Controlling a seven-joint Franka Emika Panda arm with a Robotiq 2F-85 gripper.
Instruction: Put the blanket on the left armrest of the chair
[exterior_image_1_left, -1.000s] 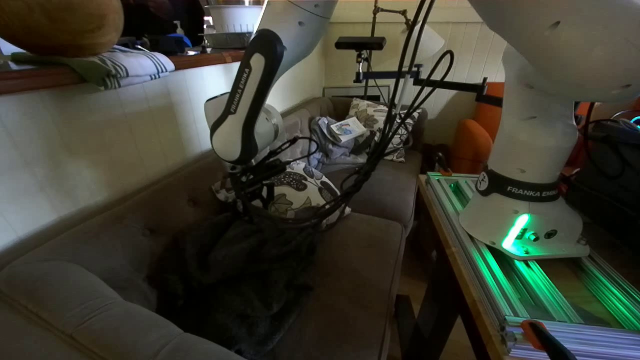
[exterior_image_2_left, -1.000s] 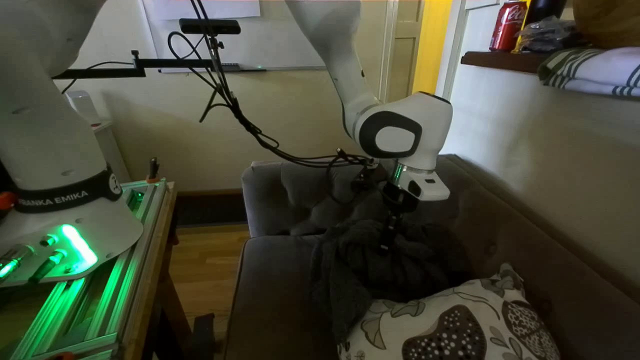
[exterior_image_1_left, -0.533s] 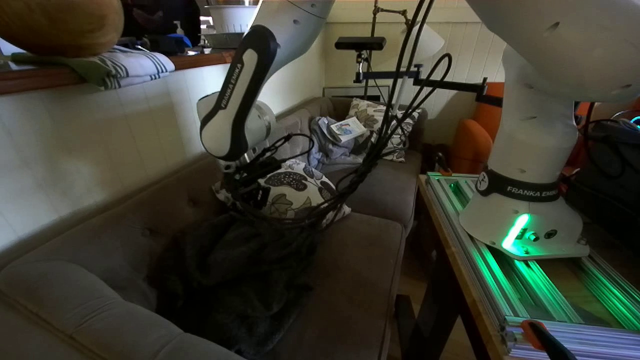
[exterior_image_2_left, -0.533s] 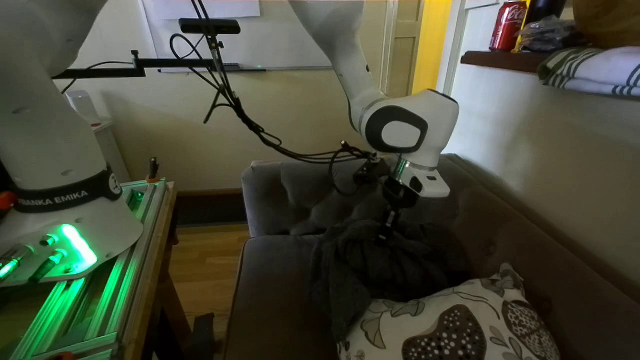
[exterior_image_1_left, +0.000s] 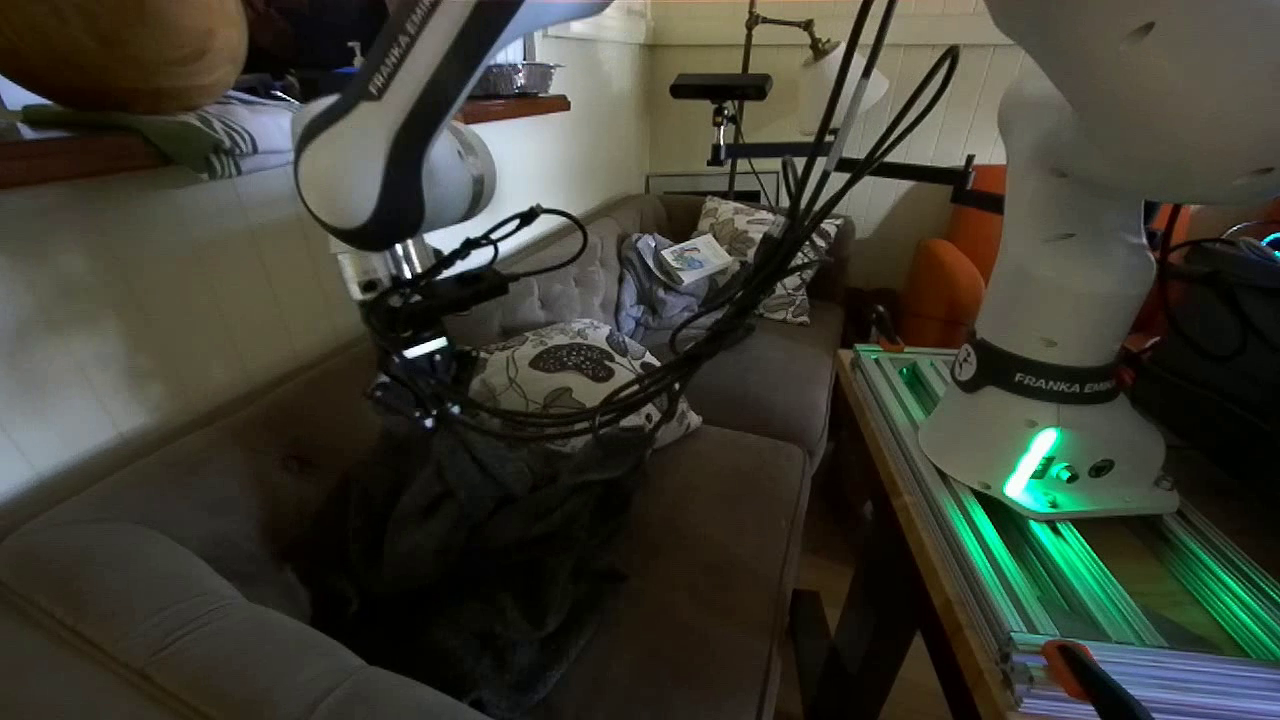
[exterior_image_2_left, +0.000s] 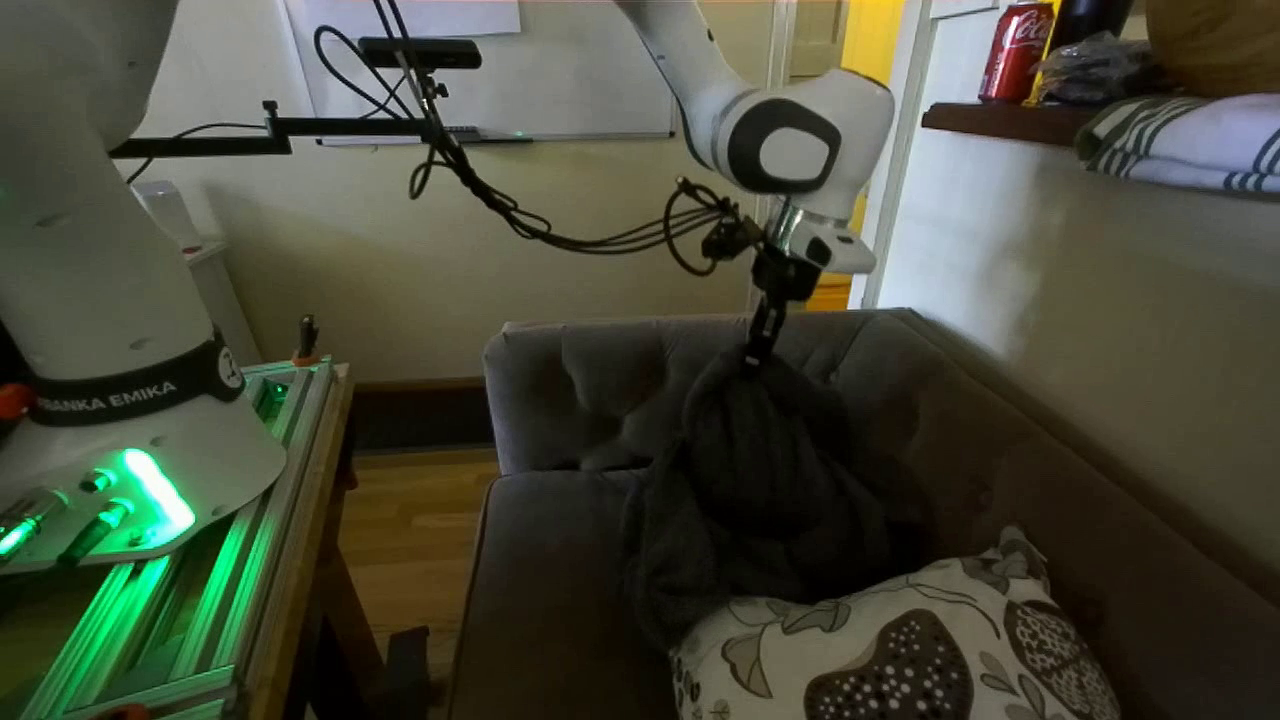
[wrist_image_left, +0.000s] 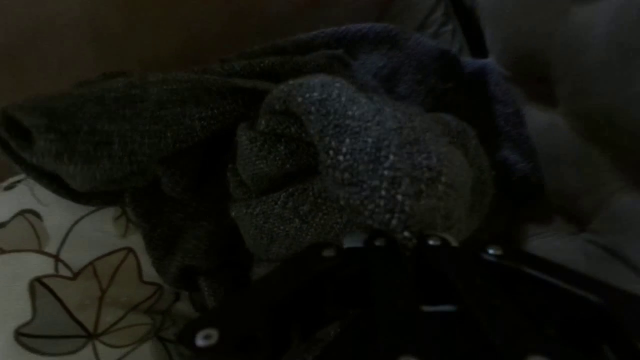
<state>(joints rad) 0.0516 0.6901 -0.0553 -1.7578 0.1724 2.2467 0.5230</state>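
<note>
Dark grey cloth hangs in a tall peak: the blanket (exterior_image_2_left: 760, 480) runs up from the sofa seat (exterior_image_2_left: 560, 570) to the gripper (exterior_image_2_left: 755, 358), at its twelve o'clock in an exterior view. Its lower folds appear to lie on the seat, with the patterned cushion (exterior_image_2_left: 900, 650) just beside them at five o'clock. I judge the step in hand to be the lift; the placing is not yet done. The armrest (exterior_image_2_left: 610, 390) behind the blanket, from ten o'clock round to twelve, is probably the one meant. The next move likely calls for more height, so the trailing folds come free, then a carry to above that armrest and a gentle lowering. The gripper's fingers (exterior_image_2_left: 768, 322) look pressed together, clamped on a pinch of blanket at the peak. The wrist view is too dark to show the fingertips sharply, but cloth bulges just past them at twelve o'clock.
</note>
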